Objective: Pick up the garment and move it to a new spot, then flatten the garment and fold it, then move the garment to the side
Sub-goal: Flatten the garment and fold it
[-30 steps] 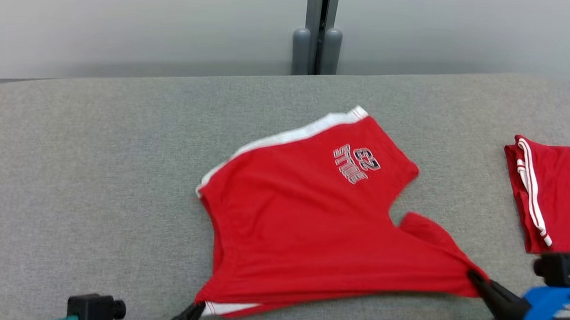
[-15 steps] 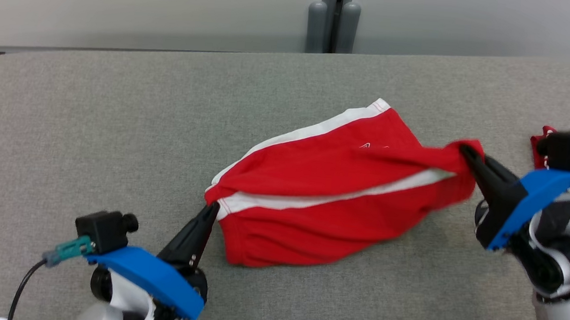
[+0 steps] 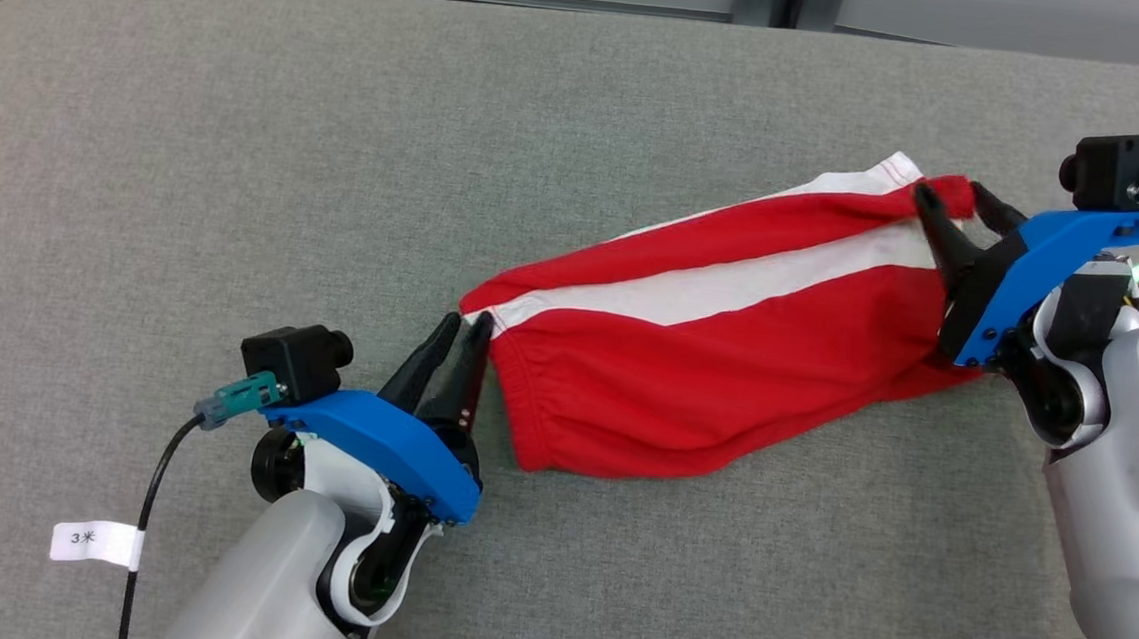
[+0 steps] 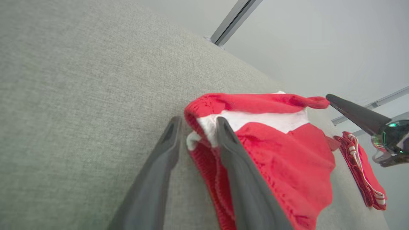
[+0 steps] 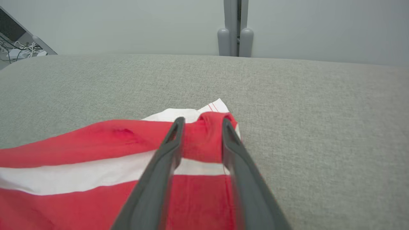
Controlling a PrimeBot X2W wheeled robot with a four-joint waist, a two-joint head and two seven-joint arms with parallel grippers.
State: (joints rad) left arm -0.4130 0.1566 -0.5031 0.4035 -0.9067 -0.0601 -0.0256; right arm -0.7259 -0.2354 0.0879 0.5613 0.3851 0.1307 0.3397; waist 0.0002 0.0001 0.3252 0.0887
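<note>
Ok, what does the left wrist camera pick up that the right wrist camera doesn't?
Left wrist view: a second piece, red with white stripes, lying further along the table, and the right gripper at the garment's far end. Right wrist view: a tangle of cables beyond the table's far corner. Both: the red garment with its white band, bunched between that arm's own parted jaws, on the grey table.
</note>
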